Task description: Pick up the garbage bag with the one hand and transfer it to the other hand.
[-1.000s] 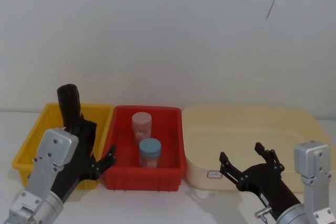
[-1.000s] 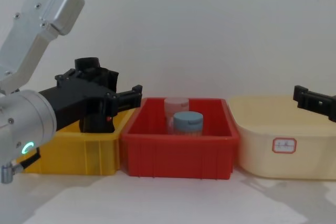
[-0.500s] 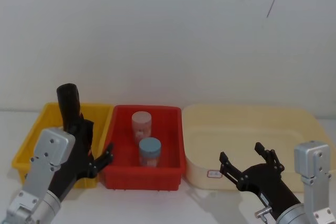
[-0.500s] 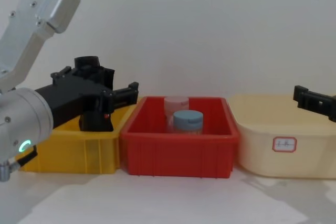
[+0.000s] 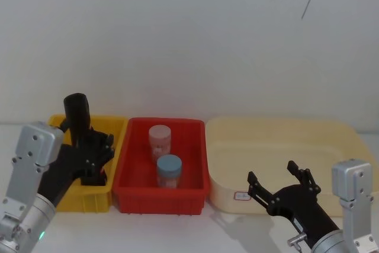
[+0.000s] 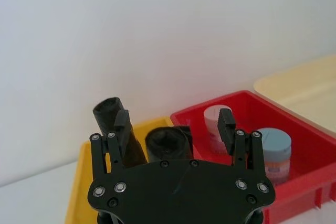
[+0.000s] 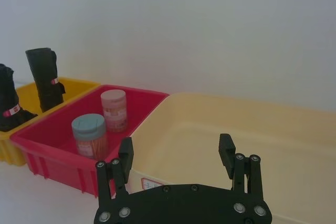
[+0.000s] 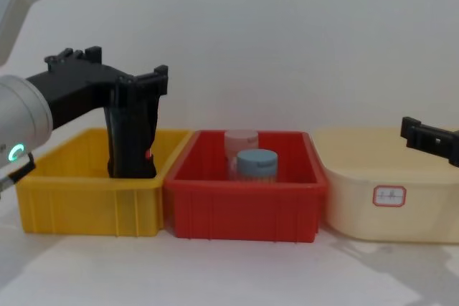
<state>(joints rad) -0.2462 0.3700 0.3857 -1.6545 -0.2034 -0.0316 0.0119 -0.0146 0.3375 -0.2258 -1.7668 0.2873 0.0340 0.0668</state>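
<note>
We see black long-fingered left gripper (image 6: 174, 118) spread wide over black garbage-bag roll (image 6: 168, 146); 2nd roll (image 6: 111, 116) close but not touching, closing could snag both. Black right gripper (image 7: 176, 150) parked open by cream tub (image 8: 430, 209).

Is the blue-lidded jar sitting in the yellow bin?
No, the blue-lidded jar stands in the red bin, which sits between the yellow bin and the cream tub.
</note>
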